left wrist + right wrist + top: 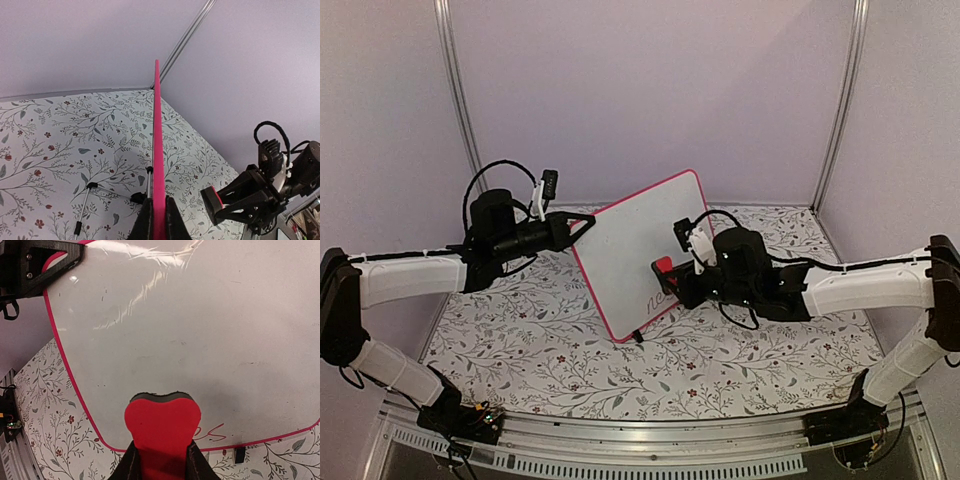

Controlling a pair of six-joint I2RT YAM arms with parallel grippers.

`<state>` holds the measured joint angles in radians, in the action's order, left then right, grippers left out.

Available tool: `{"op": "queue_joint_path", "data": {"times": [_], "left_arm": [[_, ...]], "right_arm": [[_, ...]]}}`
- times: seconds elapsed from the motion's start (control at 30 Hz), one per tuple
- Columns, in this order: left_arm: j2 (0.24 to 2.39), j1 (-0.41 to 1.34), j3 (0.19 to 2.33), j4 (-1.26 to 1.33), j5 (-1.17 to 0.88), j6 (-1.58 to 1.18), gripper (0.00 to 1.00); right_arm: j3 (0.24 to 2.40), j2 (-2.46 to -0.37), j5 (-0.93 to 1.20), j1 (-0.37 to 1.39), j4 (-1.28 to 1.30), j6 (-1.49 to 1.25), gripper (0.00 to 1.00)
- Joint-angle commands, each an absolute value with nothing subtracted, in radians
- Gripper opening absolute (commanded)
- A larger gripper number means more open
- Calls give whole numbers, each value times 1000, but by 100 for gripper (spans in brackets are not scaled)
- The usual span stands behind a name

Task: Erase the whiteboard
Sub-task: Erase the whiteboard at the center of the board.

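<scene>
From the top view I record the whiteboard (635, 250) standing tilted on the flowered counter (520, 340), its upper left rim pinched by the left fingers (575, 227). The right fingers (680, 288) hold a red eraser (663, 265) at the lower right of its face, beside some dark writing (665, 297). The left wrist view shows the board edge-on, its pink rim clamped tight between the two fingers, with the eraser off to its right. In the right wrist view the eraser is gripped narrow between the fingers, low on the white face just beside the writing, though I cannot confirm contact.
</scene>
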<state>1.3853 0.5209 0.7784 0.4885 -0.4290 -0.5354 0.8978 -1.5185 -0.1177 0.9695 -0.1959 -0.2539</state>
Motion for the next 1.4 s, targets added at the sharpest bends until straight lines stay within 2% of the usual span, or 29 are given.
{"op": "queue_joint_path", "data": {"times": [0.0,0.5,1.37], "left_arm": [[1373,542,808,513,-445,-531,0],[1368,542,810,513,-448,-531,0],[1353,542,808,514,-449,-533,0]], "right_arm": [[913,-1571,-201,1000,-226,-214,25],[996,-1827,-264,1040,-199,-232,24],[938,-1936,-171,1040,-199,-252,24]]}}
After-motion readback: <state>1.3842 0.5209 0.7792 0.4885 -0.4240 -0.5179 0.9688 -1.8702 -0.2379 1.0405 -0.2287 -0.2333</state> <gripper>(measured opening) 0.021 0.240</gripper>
